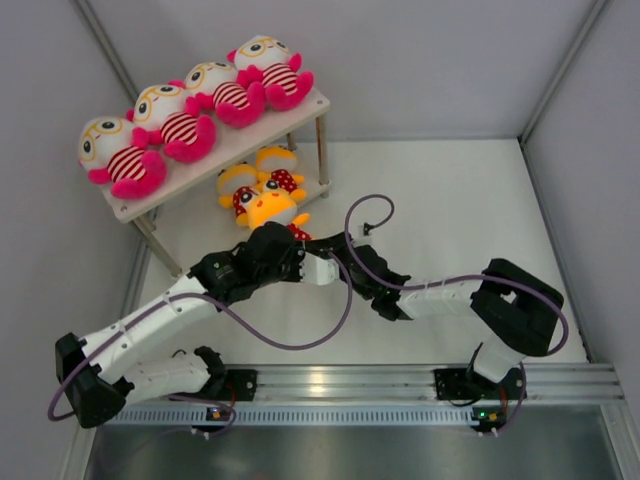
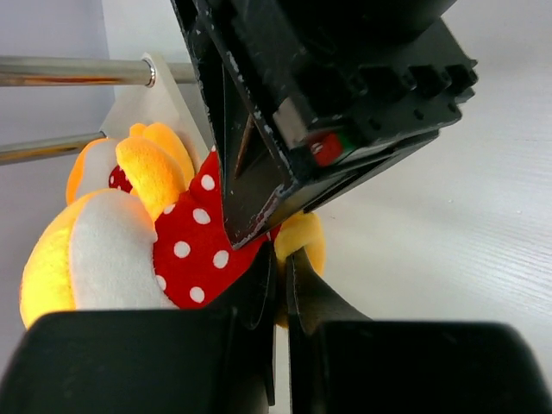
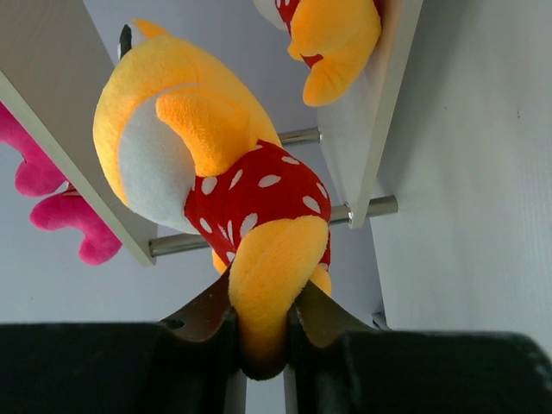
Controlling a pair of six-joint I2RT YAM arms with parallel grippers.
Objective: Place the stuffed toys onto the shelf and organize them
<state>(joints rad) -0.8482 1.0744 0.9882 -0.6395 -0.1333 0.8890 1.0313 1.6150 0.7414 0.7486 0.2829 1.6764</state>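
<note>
**A:** How far along are you?

**B:** Most of the way, I'd say. Four big striped toys (image 1: 185, 125) sit in a row on the top board (image 1: 305, 108) of the shelf (image 1: 322, 150). Two small yellow toys (image 1: 240, 183) lie on the lower board (image 3: 379, 129).

**A:** And the last one?

**B:** The third yellow toy (image 3: 259, 194) is just in front of the lower board, between my two claws. My right claw (image 3: 263, 302) grips one of its yellow legs. My left claw (image 2: 281, 259) is pinched shut on a yellow leg too.

**A:** So what's left?

**B:** Getting this one onto the lower board beside the other two, as I judge it. Those two shouldn't want straightening. They lie side by side, lined up like the row above.

**A:** Any brand or tag to read?

**B:** None that I can make out. The toys show only stripes and white dots, and the boards are bare. The black housing (image 2: 345, 86) of my right arm carries a small red and green part, but no lettering.
</note>
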